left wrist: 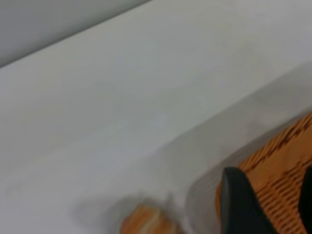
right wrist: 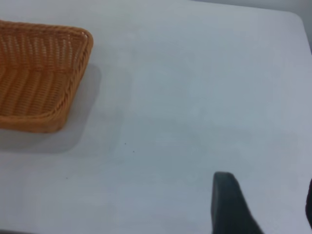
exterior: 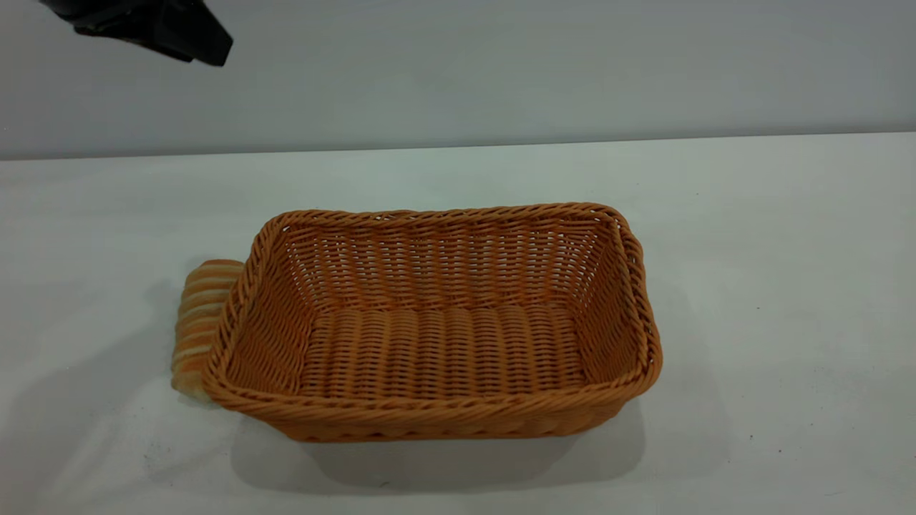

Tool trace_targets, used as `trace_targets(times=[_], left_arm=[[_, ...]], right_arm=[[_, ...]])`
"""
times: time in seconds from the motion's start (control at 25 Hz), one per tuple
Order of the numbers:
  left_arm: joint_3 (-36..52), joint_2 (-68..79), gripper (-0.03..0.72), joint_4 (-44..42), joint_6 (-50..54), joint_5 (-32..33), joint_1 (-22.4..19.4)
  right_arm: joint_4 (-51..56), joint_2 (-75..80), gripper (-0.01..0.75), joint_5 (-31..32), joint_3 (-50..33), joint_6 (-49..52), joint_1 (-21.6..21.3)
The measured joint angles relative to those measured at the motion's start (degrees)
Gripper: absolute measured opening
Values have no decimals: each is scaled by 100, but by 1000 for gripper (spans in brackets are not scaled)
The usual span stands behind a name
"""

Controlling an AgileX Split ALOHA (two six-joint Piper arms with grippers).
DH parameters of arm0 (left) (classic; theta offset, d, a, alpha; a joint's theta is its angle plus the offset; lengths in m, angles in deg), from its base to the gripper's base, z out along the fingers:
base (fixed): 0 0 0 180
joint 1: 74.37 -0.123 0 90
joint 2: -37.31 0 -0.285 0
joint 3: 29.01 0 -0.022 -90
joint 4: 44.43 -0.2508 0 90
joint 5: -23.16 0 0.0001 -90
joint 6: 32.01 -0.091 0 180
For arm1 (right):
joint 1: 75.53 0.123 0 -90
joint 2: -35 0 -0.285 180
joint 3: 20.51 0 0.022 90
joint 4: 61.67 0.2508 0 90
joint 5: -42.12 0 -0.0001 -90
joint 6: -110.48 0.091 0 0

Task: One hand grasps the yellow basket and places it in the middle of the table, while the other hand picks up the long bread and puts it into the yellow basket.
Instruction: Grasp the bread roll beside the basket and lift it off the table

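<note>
Wicker first: yellow basket (exterior: 436, 322) sitting upright on the white bench (exterior: 773, 286), roughly mid-bench already, nothing inside. Long bread (exterior: 200, 325) tucked right against the basket's left short end, touching or just about touching the wall, half hidden behind the flared rim from the outside camera. Looks like its long axis runs along that short end, so crosswise to the basket's own length, stripes stacked front to back.

Left gripper (left wrist: 265, 209) well above the basket's left end and up toward the back wall, only a dark chunk of it poking into the top corner of the outside view. From its wrist cam: one black finger (left wrist: 239, 204) over the basket's rim, the bread's rounded end just beyond the basket wall, further out from it. Jaws appear spread with nothing between them, though only the tips show.

Right gripper (right wrist: 263, 204) well off the basket's right end, over bare bench, not in the outside view at all. Jaws look parted and holding nothing.

So basket part looks done, bread still to go. Left arm clearly the nearer one to the loaf. Best guess for the pickup: drop down just outside the basket's left wall and close across the loaf's narrow width. Tight spot though, could easily nudge the basket sideways
</note>
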Motion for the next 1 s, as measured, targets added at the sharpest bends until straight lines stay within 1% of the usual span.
trace_targets(times=[0.12, 0.24, 0.36, 0.48, 0.56, 0.8, 1.0], left_arm=[[0, 64, 353, -508, 693, 187, -107], [0, 225, 353, -812, 1202, 488, -391], [0, 408, 353, -864, 1380, 751, -818], [0, 572, 353, -673, 1411, 911, -1174], [0, 698, 353, -442, 1261, 991, -1236], [-2, 1355, 353, 252, 634, 1163, -1236], [-6, 1813, 353, 286, 416, 1145, -1236]], right_arm=[[0, 0, 414, -1, -125, 1, 0], [-6, 0, 414, 5, -160, 1, 0], [-6, 0, 414, 5, -164, 1, 0], [-6, 0, 414, 5, -164, 1, 0], [-6, 0, 414, 5, -164, 1, 0], [-6, 0, 414, 5, -164, 1, 0], [-1, 0, 414, 5, -164, 1, 0]])
